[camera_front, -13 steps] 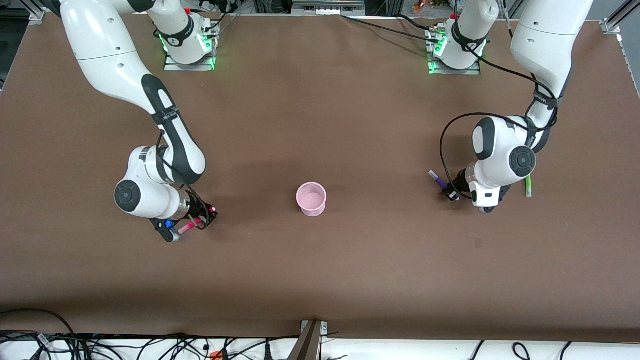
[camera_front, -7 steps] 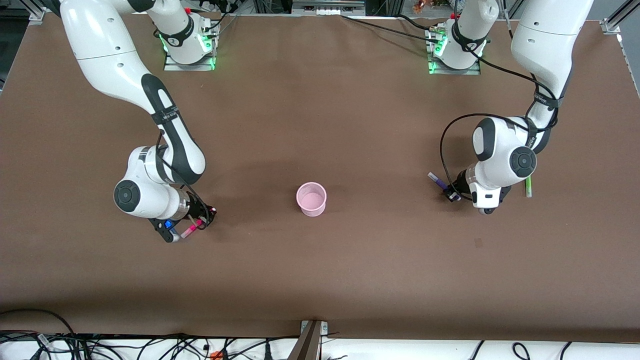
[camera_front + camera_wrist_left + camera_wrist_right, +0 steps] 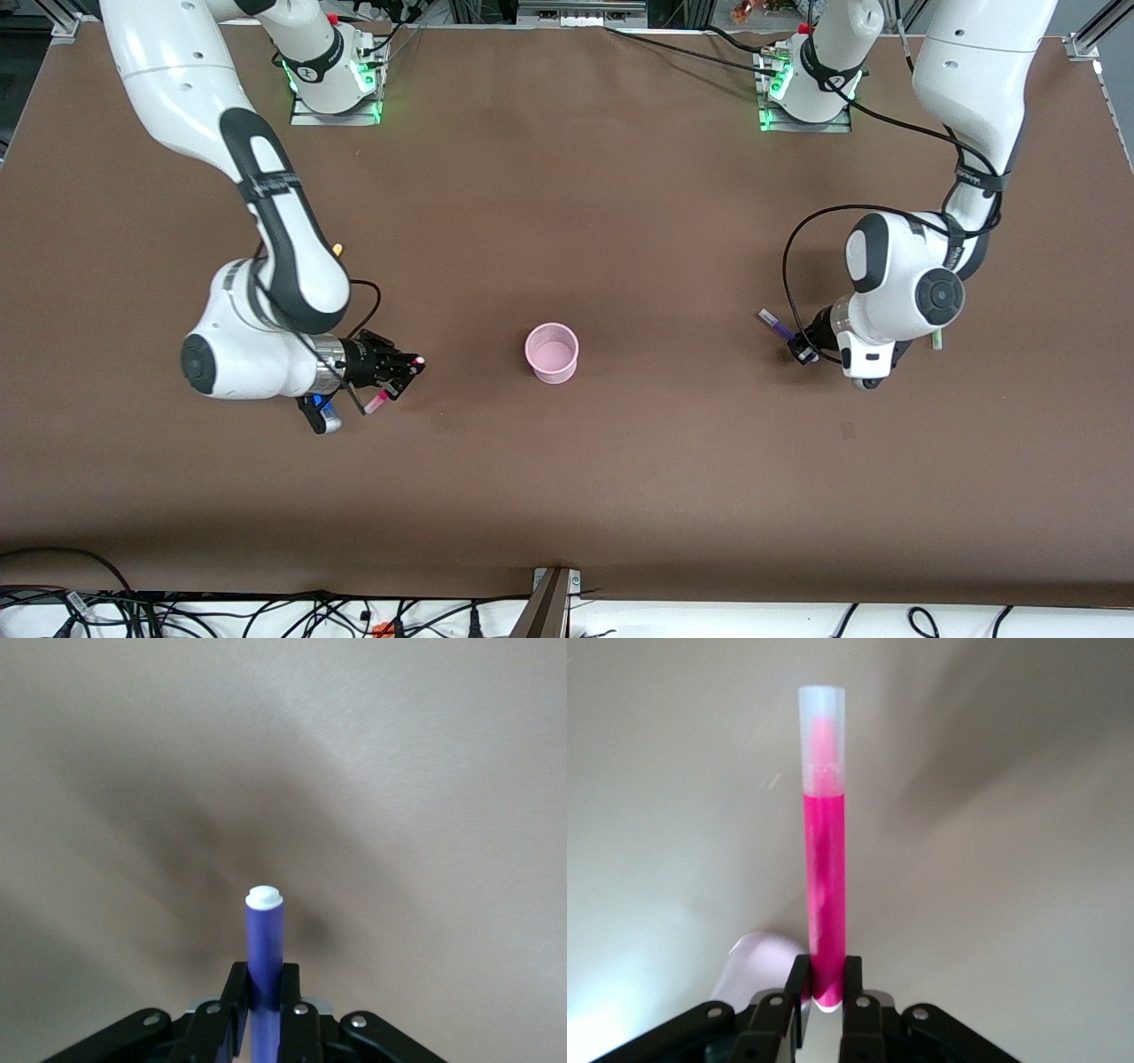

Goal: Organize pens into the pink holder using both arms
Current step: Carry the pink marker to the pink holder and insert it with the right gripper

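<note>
Right claw [image 3: 397, 372] grips the magenta pen [image 3: 376, 403] closest to the pink holder [image 3: 552, 352], while left claw [image 3: 802, 347] clamps the purple pen [image 3: 776, 324].

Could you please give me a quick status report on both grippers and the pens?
Right gripper shut on magenta pen. Left gripper shut on purple pen. Pink holder empty, path clear.
</note>
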`<state>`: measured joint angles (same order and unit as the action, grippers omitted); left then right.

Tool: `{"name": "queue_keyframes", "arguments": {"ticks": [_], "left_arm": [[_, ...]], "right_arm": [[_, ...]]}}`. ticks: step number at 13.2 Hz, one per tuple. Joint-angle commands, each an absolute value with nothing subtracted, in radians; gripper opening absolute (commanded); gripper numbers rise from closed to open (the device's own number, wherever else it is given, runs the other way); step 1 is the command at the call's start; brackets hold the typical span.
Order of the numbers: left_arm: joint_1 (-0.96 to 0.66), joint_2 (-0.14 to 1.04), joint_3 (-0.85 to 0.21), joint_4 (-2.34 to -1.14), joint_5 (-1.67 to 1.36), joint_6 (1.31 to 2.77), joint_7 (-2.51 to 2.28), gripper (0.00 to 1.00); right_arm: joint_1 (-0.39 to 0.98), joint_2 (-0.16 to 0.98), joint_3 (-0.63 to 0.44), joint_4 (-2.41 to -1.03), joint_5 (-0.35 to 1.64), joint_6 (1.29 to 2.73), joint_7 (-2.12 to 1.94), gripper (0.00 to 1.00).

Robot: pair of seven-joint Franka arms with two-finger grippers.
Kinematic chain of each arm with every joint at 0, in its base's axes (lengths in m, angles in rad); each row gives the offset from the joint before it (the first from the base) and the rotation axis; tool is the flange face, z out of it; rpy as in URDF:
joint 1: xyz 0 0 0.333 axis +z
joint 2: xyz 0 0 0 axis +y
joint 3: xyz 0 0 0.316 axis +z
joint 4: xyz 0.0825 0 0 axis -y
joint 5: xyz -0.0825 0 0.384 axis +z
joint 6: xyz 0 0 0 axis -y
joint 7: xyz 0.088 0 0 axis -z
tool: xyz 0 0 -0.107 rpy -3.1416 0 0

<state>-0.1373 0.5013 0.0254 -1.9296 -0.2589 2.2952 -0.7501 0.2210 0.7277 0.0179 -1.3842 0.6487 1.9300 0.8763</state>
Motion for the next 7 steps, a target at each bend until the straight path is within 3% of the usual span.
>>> {"name": "queue_keyframes", "arguments": {"ticks": [1,4,7], "left_arm": [[-0.129,0.485,0.034,-1.852,-0.27,2.166,-0.726,0.0],[-0.127,0.48,0.037,-1.848,-0.268,2.16,-0.727,0.0],[-0.126,0.451,0.037,-1.801,-0.268,2.103,-0.729,0.0]], "right_arm": [[0.215,0.707,0.089,-1.358,0.797,1.894,1.004,0.0],[0.228,0.707,0.153,-1.358,1.064,1.934,1.092,0.0],[0.297,0.719,0.155,-1.359,1.279,2.07,1.095,0.0]]}}
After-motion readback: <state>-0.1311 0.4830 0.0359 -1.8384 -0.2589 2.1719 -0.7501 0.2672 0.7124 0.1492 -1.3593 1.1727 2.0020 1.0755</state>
